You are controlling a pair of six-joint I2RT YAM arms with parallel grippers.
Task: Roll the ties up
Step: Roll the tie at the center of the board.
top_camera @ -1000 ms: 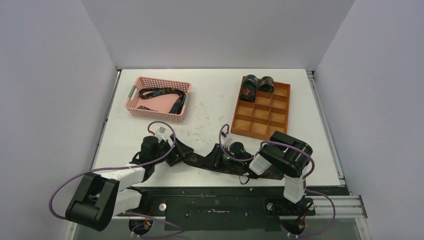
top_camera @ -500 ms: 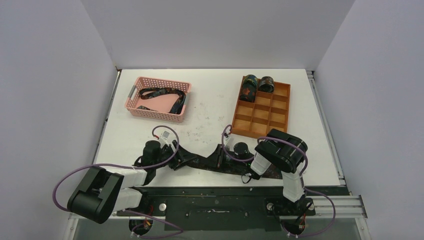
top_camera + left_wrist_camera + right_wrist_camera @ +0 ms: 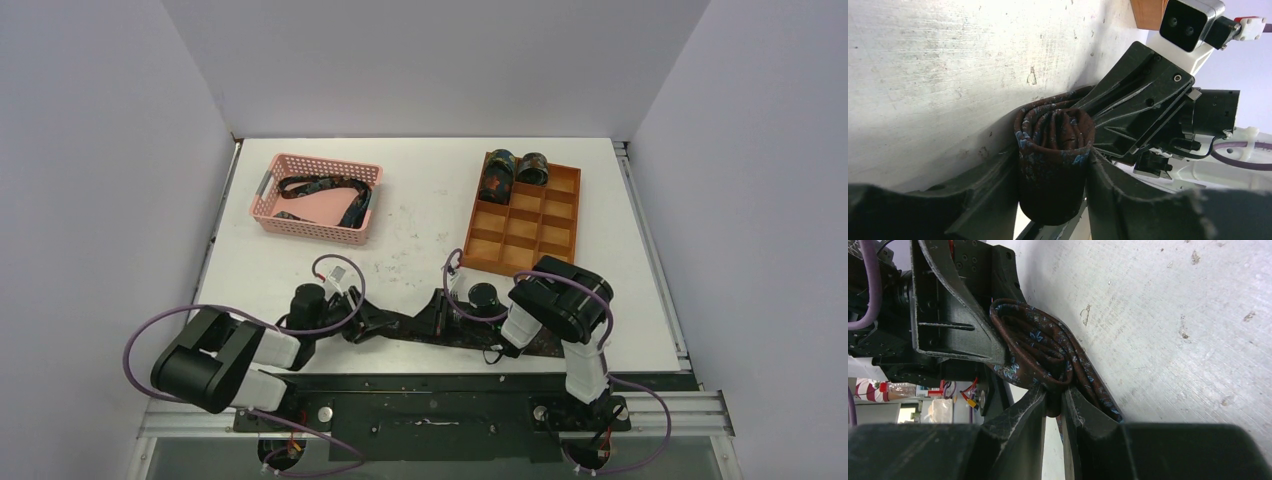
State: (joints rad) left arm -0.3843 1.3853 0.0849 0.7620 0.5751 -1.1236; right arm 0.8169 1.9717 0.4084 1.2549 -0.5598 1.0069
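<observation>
A dark speckled tie (image 3: 415,325) lies along the table's near edge between both grippers. Its left end is wound into a small roll (image 3: 1054,150), and my left gripper (image 3: 1053,165) has a finger (image 3: 988,185) pressed against each side of it. In the top view the left gripper (image 3: 362,322) faces the right gripper (image 3: 445,318) at close range. My right gripper (image 3: 1054,400) is shut on a fold of the tie (image 3: 1043,347) just beside the roll. The tie's wide end (image 3: 545,345) trails right under the right arm.
A pink basket (image 3: 310,230) at the back left holds another loose tie (image 3: 325,188). A wooden grid tray (image 3: 540,240) at the back right has three rolled ties (image 3: 497,175) (image 3: 532,168) in its far cells. Purple cables loop over both arms.
The left gripper has narrowed from wide open onto the roll and moved slightly right and nearer. The left arm's elbow has swung in. The right gripper has held its pinch.
</observation>
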